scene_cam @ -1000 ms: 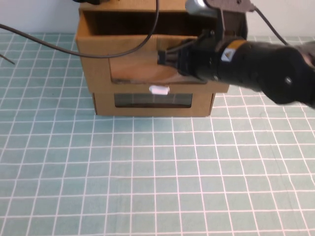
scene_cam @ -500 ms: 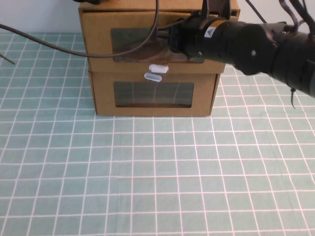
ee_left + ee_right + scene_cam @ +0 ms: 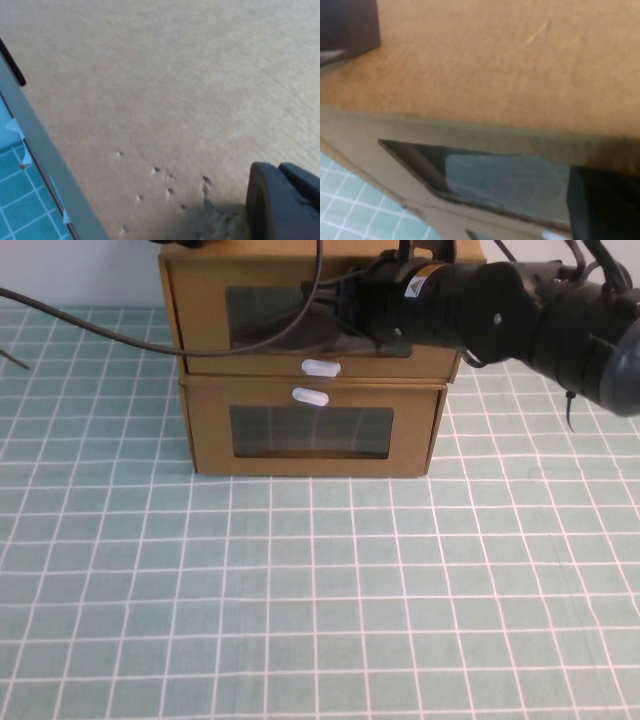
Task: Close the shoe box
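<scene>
The shoe box [image 3: 200,310] is the upper of two stacked brown cardboard boxes; its white pull tab [image 3: 320,367] sits under its clear window. Its drawer front stands about flush with the box below. My right gripper [image 3: 345,315] rests against the window of the shoe box, reaching in from the right; in the right wrist view [image 3: 605,205] it is close against the window [image 3: 500,180]. My left gripper [image 3: 285,200] rests on the bare cardboard top [image 3: 160,90] of the shoe box, at the back left, mostly out of the high view.
The lower cardboard box [image 3: 210,440] has its white tab [image 3: 310,395] above its window. A black cable [image 3: 120,335] runs from the left across the shoe box front. The table has a teal grid mat [image 3: 300,590] in front of the boxes.
The shoe box drawer stood pulled out over the lower box; my right gripper has moved back with it, and the drawer is now pushed in. The left arm has not visibly moved.
</scene>
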`<move>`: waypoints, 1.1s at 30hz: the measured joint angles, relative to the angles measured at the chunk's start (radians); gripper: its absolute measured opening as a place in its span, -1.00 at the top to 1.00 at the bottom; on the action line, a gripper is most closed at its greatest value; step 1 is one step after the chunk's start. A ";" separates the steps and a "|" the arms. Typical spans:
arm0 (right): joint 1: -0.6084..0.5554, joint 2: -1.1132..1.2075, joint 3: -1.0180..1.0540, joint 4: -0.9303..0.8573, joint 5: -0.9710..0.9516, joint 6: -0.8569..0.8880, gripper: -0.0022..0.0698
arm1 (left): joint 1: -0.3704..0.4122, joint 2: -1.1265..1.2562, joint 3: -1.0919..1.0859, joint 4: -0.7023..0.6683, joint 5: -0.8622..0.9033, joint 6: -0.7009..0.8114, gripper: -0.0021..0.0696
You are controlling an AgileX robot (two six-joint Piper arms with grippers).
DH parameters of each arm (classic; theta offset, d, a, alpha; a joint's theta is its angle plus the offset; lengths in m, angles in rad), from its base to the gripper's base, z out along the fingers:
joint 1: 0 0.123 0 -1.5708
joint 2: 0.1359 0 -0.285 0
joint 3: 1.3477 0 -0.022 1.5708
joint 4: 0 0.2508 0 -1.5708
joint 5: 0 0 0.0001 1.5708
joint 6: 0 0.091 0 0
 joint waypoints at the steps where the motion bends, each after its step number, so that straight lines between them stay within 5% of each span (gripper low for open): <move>1: 0.000 -0.005 -0.002 0.000 0.017 0.000 0.97 | 0.000 -0.004 0.000 0.000 0.005 0.000 0.96; 18: -0.008 -0.536 0.090 -0.026 0.589 -0.078 0.97 | 0.000 -0.255 0.079 0.096 0.090 -0.004 0.96; 33: -0.010 -1.412 0.821 -0.015 0.660 -0.075 0.97 | 0.000 -1.175 1.158 0.061 -0.449 -0.004 0.96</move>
